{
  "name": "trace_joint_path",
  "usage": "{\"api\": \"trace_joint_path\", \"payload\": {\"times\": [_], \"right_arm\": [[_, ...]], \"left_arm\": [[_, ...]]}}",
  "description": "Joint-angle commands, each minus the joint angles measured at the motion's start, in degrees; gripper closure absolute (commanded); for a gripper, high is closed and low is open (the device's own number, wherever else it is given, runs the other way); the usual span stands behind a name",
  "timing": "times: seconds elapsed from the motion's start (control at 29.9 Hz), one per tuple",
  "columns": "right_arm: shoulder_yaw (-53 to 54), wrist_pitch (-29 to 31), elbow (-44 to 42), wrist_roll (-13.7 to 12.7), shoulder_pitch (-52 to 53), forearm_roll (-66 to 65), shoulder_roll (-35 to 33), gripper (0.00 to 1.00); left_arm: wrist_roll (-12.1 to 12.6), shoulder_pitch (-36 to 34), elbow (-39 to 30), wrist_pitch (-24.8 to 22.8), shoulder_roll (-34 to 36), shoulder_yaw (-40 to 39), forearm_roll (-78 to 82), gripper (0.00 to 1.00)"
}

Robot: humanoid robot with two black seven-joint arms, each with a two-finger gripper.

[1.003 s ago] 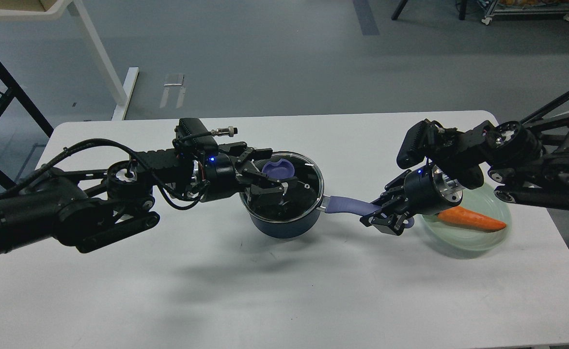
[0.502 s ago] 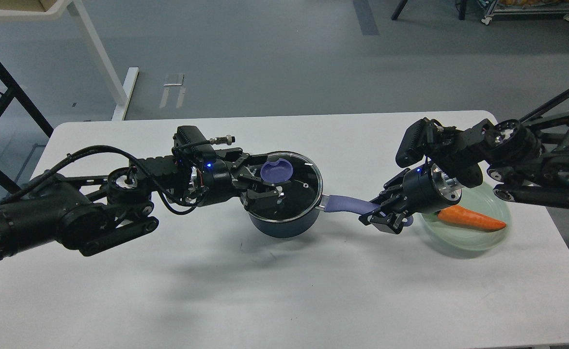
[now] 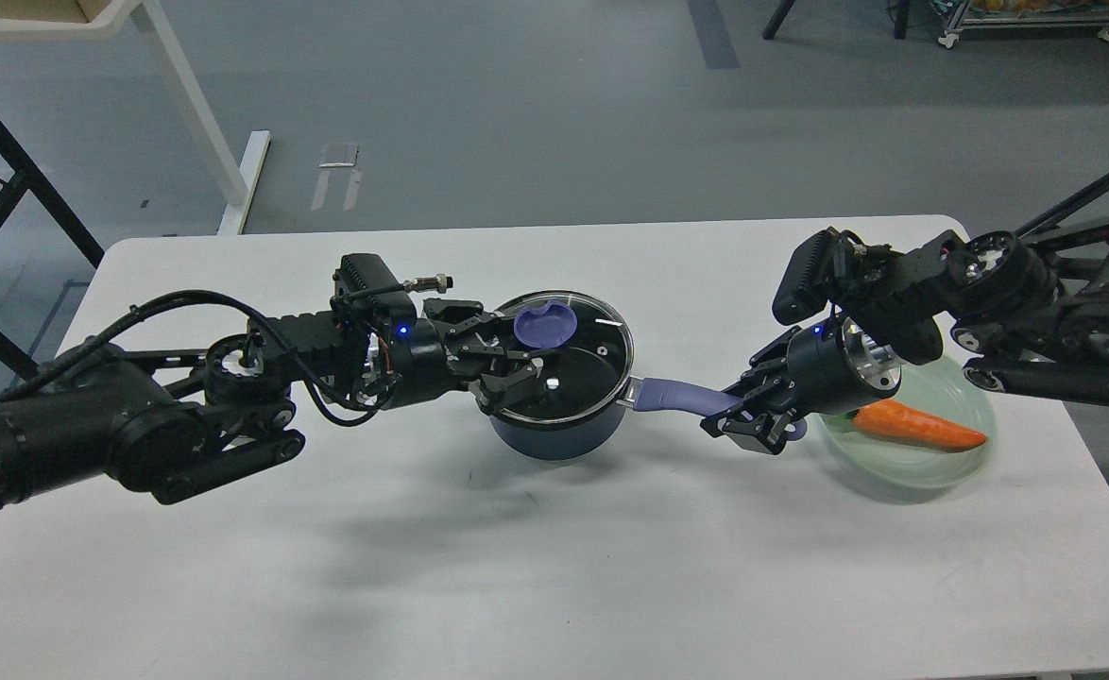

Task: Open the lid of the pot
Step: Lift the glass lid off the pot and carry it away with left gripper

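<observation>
The dark blue pot (image 3: 554, 440) stands mid-table with its lavender handle (image 3: 679, 395) pointing right. The clear glass lid (image 3: 585, 363) sits on it, its purple-blue knob (image 3: 543, 327) left of centre. My left gripper (image 3: 517, 364) is open and hovers over the lid's left part, just left of and below the knob, with nothing in it. My right gripper (image 3: 751, 420) is shut on the far end of the handle.
A pale green plate (image 3: 932, 465) with an orange carrot (image 3: 915, 427) lies right of the pot, partly under my right wrist. The white table (image 3: 554, 567) ends close behind the pot and plate.
My left gripper has come down over the lid. The lid stays on the pot. The right gripper has held still on the handle.
</observation>
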Motion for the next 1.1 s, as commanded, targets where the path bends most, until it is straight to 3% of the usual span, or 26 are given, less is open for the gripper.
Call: {"api": "trace_joint_path", "payload": {"times": [0.0, 0.4, 0.54, 0.67, 0.94, 1.07], "right_arm": [[0.09, 0.09, 0.02, 0.02, -0.06, 0.29, 0.01, 0.79], [0.01, 0.09, -0.07, 0.02, -0.06, 0.2, 0.01, 0.79], [0.01, 0.09, -0.07, 0.11, -0.06, 0.2, 0.01, 0.79], [0.09, 0.09, -0.07, 0.11, -0.06, 0.2, 0.01, 0.79], [0.01, 0.09, -0.16, 0.11, 0.03, 0.11, -0.16, 0.79], [0.18, 0.09, -0.16, 0.11, 0.03, 0.29, -0.16, 0.79]], "left_arm": [[0.04, -0.01, -0.08, 0.22, 0.51, -0.26, -0.08, 0.59], [-0.22, -0.98, -3.5, 0.74, 6.83, -0.97, 0.01, 0.59], [-2.86, -0.89, -5.96, 0.92, 10.69, -0.88, 0.09, 0.6], [-3.3, -0.8, -7.72, 1.53, 15.18, -0.88, 0.09, 0.6], [-6.55, 0.6, -6.94, 3.29, 25.46, -0.09, -0.26, 0.61], [-7.4, 5.6, -4.57, 6.36, 28.37, -0.18, -1.22, 0.61]]}}
